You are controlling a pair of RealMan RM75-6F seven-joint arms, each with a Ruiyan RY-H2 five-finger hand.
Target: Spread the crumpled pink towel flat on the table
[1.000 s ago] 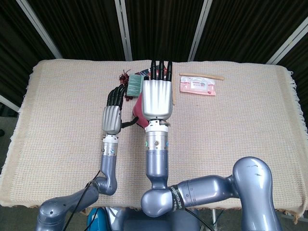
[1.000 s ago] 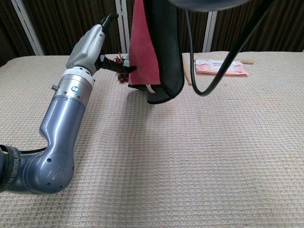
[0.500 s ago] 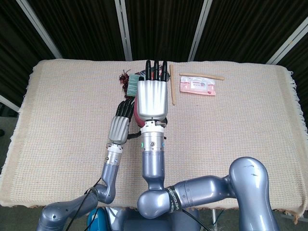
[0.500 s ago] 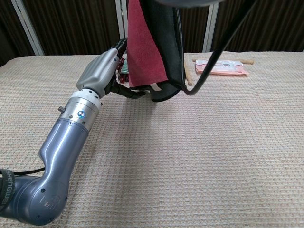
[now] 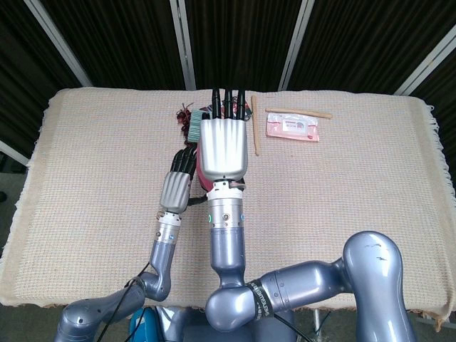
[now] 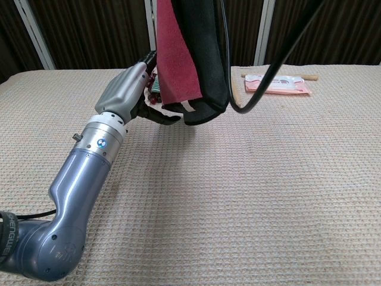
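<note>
Above the middle of the bench point(image 5: 85, 164) we see our right hand point(image 5: 222, 146) raised high, its silver back turned up to the head camera and its black fingers point(image 5: 226, 103) stretched straight ahead and pressed close together. From the chest view the same hand point(image 6: 205, 65) is out of sight above the frame with the towel point(image 6: 176, 59) hanging down from it, so the dark pink cloth falls in a long fold well clear of the woven bench cover; how the hand holds the cloth we cannot tell, since the grip is cut off above the frame. In the head view only a sliver of the towel point(image 5: 201, 174) shows, between our two wrists.

Our left arm reaches forward and up from the lower left, forearm tilted toward the centre. Our left hand point(image 6: 128, 89) sits just beside the towel's lower edge, its black fingers point(image 6: 159, 116) stretched forward and pointing at the hanging cloth. Whether they pinch the hem or only touch it we cannot tell.

Near the far edge lie a wooden stick point(image 5: 254, 132), a pink packet point(image 5: 292, 128) and a small striped bundle point(image 5: 192, 125) partly hidden by our right hand.
</note>
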